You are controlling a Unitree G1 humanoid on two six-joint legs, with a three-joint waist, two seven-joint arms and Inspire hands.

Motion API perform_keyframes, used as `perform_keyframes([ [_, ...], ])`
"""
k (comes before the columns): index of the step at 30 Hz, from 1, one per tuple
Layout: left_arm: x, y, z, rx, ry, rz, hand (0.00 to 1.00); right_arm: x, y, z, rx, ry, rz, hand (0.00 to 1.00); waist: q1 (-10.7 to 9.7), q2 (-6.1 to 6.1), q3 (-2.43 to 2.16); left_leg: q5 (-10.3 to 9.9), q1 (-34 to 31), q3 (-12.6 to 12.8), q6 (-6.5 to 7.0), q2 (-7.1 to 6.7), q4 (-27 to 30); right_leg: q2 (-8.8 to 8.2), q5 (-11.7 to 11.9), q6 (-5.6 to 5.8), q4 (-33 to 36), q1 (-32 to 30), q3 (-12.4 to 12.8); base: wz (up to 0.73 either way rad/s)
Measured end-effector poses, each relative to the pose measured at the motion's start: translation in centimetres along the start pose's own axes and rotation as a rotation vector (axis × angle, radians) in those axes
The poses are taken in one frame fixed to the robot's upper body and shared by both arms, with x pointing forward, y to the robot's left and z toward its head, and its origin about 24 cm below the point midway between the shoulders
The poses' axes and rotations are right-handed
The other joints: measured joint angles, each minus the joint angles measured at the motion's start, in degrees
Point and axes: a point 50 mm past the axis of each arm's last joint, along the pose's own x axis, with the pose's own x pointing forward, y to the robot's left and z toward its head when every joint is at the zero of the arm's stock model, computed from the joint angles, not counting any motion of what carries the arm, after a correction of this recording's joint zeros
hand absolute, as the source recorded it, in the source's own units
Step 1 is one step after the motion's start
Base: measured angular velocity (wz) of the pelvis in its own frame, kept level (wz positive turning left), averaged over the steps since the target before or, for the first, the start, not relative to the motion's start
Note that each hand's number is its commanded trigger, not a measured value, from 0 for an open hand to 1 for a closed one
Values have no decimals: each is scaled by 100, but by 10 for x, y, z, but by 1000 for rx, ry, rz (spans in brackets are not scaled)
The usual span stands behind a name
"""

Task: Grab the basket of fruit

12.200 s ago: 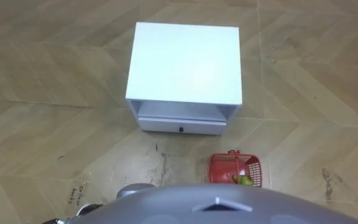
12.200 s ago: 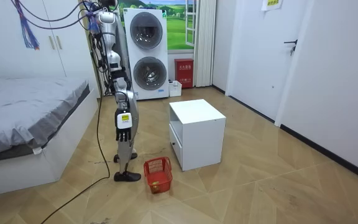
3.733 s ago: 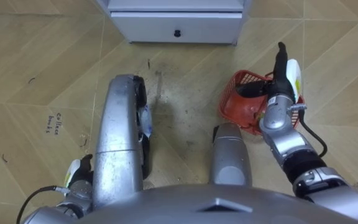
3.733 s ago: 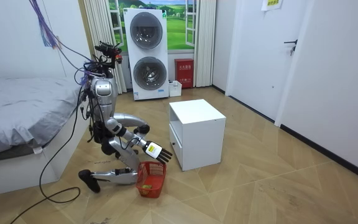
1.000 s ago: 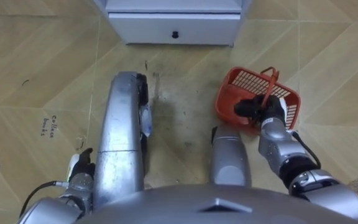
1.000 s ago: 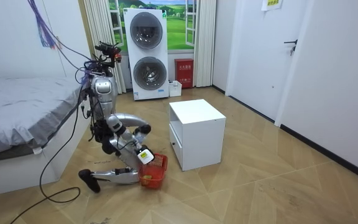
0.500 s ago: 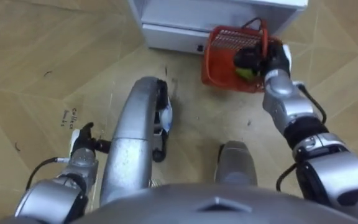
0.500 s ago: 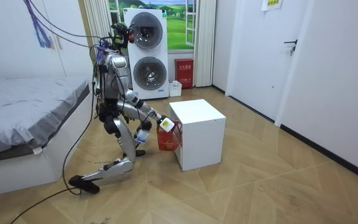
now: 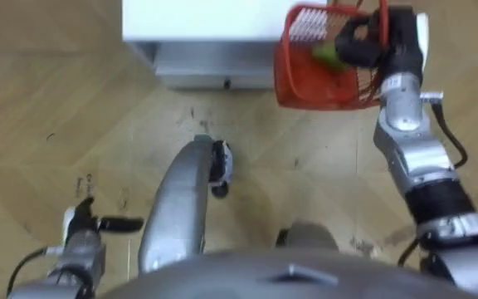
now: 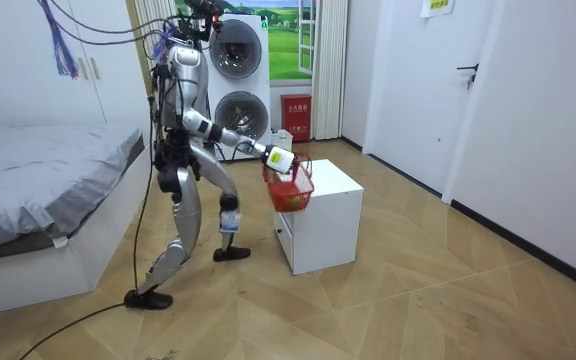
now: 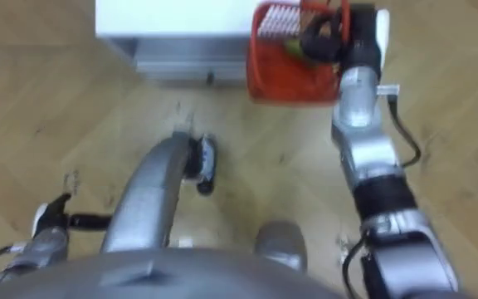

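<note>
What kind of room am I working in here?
Likely a home bedroom with a laundry corner: a bed, two stacked washing machines by the window, and the white cabinet near the fruit basket in the right hand.

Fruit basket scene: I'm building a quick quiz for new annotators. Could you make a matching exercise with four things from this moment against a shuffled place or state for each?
Things:
1. fruit basket
2. right hand
3. white cabinet
4. green fruit

Place or state:
A. stands on the floor
B. lies inside the basket
C. red, hanging clear of the floor
D. curled round the basket's handle

Pairs: 1-C, 2-D, 3-A, 4-B
</note>
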Motion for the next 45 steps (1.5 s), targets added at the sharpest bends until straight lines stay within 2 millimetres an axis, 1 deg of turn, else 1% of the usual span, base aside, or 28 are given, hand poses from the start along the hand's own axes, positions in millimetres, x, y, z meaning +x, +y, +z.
perform_keyframes([
  [2,-2,-2,-11,52,35,-11,0,-4,-5,-2,-12,-10,-12,100,58,61,-49,502,555,29,-123,12,-802,171,313,-68,-440,345,-119,12],
  [3,-2,-1,-13,55,43,-10,0,-5,-6,-3,-12,-8,-16,100,67,62,-51,645,703,82,-126,38,-1034,204,370,-122,-515,419,-152,14],
  [4,-3,-1,-18,60,59,-9,0,-6,-6,-4,-8,-6,-15,100,107,59,-58,927,985,194,-144,115,-1469,268,467,-211,-621,522,-176,4],
  [5,-5,-2,-23,67,67,-14,0,-6,-6,-4,-7,-8,-13,100,174,79,-84,1183,1182,215,-191,198,-1847,339,557,-317,-676,543,-176,-3],
  [8,-8,-2,-32,89,78,-22,0,-10,-4,-2,21,-13,16,100,230,74,-109,1592,1536,259,-287,400,-2405,530,650,-467,-702,640,-280,-2],
  [11,-12,-7,-45,111,118,-54,0,-13,-1,-2,21,-17,59,100,236,49,-137,1669,1717,256,-356,510,-2536,649,646,-537,-703,766,-321,3],
  [16,-10,-9,-33,112,89,-74,0,-15,3,6,33,-52,96,100,240,39,-131,1689,1743,277,-345,495,-2578,678,645,-541,-718,797,-315,5],
  [21,-7,-9,-24,103,64,-85,0,-19,14,18,55,-102,145,100,270,27,-128,1534,1876,487,-296,472,-2522,595,716,-498,-972,977,-177,-16],
  [24,-7,-8,-23,104,61,-84,0,-23,25,20,58,-109,217,100,286,21,-126,1316,1928,603,-287,463,-2347,493,764,-458,-1157,1157,-133,-16],
  [27,-6,-10,-19,102,55,-87,0,-25,31,20,59,-109,269,100,444,51,-96,972,1895,739,-264,496,-1970,373,777,-411,-1211,1269,-128,-22],
  [28,-6,-10,-17,102,53,-88,0,-25,31,20,57,-108,277,100,457,99,-72,798,1885,752,-244,489,-1762,331,793,-364,-1220,1370,-139,-9],
  [29,-6,-10,-17,101,56,-87,0,-25,32,20,56,-108,283,100,483,135,-71,609,1883,793,-208,484,-1577,267,819,-312,-1154,1413,-140,-8],
  [30,-6,-10,-17,100,57,-86,0,-25,32,20,60,-107,285,100,493,144,-75,528,1882,829,-190,481,-1497,226,834,-283,-1093,1413,-147,-9],
  [31,-6,-9,-18,100,62,-86,0,-25,32,19,72,-103,286,100,493,177,-85,367,1876,860,-142,453,-1340,142,891,-174,-939,1417,-163,0],
  [32,-5,-9,-17,101,63,-84,0,-26,34,20,80,-102,289,100,483,167,-97,203,1890,879,-80,355,-1293,2,952,-67,-580,1321,-160,9],
  [33,-5,-9,-15,99,59,-83,0,-26,34,20,80,-103,289,100,472,163,-99,144,1902,890,-43,297,-1255,-90,999,-17,-349,1260,-152,27],
  [34,-4,-9,-10,91,45,-81,0,-26,34,20,75,-106,288,100,412,151,-103,28,1957,886,40,175,-1193,-289,1213,-20,252,1043,-119,37],
  [35,-4,-8,-7,78,34,-76,0,-27,36,19,70,-106,295,100,352,148,-106,-105,2085,874,111,24,-1171,-406,1607,-138,919,822,33,41],
  [36,-3,-7,-5,76,30,-74,0,-28,38,19,71,-105,303,100,329,156,-109,-167,2170,831,150,-49,-1181,-442,1901,-234,1245,713,129,40],
  [37,-3,-7,-2,68,18,-70,0,-32,40,16,74,-101,313,100,242,198,-128,-291,2376,766,216,-156,-1211,-475,2710,-372,1724,537,294,42],
  [38,-3,-7,2,67,4,-68,0,-36,41,11,82,-89,321,100,235,258,-164,-373,2637,615,279,-237,-1346,-456,3643,-449,2038,386,368,40],
  [39,-3,-7,5,65,-5,-66,0,-37,42,10,86,-88,321,100,208,274,-171,-407,2745,535,297,-267,-1421,-443,3878,-475,2233,268,434,27],
  [40,-1,-6,12,63,-20,-61,0,-39,46,11,98,-91,328,100,222,292,-154,-455,2936,436,315,-270,-1566,-298,3527,-491,2615,-96,580,29],
  [41,0,-8,22,62,-47,-64,0,-41,48,10,106,-86,343,100,197,367,-109,-476,3125,260,321,-247,-1677,-54,3038,-452,2685,-427,648,38],
  [42,0,-9,27,60,-65,-67,0,-41,47,8,109,-80,344,100,167,399,-96,-488,3202,143,324,-236,-1721,84,2823,-419,2596,-583,644,58],
  [43,0,-12,37,66,-104,-75,0,-44,47,5,107,-69,342,100,180,456,-72,-497,3345,16,322,-209,-1842,289,2493,-383,2205,-862,627,56],
  [44,-1,-16,41,79,-134,-90,0,-45,48,4,108,-63,344,100,183,444,-76,-498,3507,-98,321,-206,-1990,428,2313,-350,1529,-1059,608,50],
  [45,-2,-18,42,86,-142,-100,0,-45,49,4,106,-61,345,100,181,448,-74,-498,3583,-135,320,-205,-2044,488,2286,-339,1076,-1101,621,48],
])
